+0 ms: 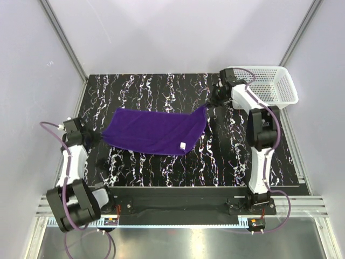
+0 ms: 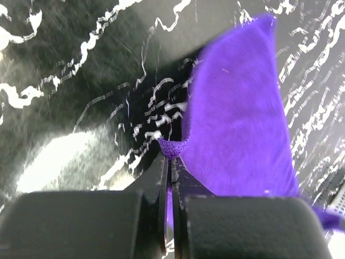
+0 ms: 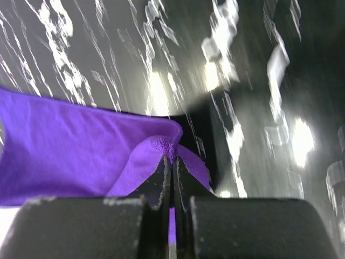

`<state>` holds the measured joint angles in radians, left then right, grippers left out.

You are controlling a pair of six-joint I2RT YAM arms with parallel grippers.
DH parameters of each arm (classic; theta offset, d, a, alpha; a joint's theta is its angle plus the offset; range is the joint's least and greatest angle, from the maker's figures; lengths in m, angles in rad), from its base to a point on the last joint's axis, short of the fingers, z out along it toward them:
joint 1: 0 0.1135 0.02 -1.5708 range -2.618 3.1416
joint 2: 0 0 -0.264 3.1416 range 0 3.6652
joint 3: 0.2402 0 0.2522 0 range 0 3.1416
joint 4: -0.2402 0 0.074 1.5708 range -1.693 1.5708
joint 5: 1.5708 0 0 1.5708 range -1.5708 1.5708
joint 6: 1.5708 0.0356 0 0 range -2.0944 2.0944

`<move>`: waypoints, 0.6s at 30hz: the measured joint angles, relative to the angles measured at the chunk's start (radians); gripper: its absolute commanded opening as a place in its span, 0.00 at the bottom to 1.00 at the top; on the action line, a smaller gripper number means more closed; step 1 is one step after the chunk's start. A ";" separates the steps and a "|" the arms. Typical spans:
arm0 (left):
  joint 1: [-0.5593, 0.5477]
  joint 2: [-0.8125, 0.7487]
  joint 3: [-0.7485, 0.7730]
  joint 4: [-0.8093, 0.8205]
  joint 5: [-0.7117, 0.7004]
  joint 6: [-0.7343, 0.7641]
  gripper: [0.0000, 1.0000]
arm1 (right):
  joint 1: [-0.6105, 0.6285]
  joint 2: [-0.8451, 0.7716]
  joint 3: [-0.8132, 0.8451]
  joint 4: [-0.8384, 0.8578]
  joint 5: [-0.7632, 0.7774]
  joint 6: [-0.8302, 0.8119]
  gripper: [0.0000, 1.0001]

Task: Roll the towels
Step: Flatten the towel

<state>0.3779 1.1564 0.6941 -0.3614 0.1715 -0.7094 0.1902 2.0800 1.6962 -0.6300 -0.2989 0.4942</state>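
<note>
1. The purple towel is stretched over the middle of the black marbled tabletop.
2. Its left corner is clamped in the left gripper.
3. Its far right corner is pinched in the right gripper, near a white basket.

purple towel spread flat, corners lifted.

The left arm and the right arm were made of white parts and black parts, with big round black joints. A thin purple cable looped along each arm. The left gripper and the right gripper had flat black fingers.
</note>
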 measured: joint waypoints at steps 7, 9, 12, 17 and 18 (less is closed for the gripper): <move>-0.004 -0.130 -0.138 -0.011 0.074 -0.014 0.74 | 0.005 0.192 0.219 -0.063 0.000 -0.069 0.63; -0.005 -0.143 -0.167 -0.028 0.099 -0.010 0.84 | 0.005 0.194 0.233 -0.085 0.003 -0.082 0.68; -0.006 -0.171 -0.173 -0.077 0.114 0.007 0.93 | 0.008 0.179 0.236 -0.101 0.037 -0.097 0.70; -0.006 -0.357 -0.167 -0.129 0.112 0.020 0.97 | 0.041 -0.003 0.065 -0.114 0.156 -0.113 0.72; -0.006 -0.385 -0.160 -0.128 0.111 0.019 0.98 | 0.058 -0.073 -0.003 -0.106 0.176 -0.109 0.72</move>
<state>0.3714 0.7719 0.5339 -0.4892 0.2821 -0.6899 0.2485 2.0068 1.6936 -0.7357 -0.1230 0.3855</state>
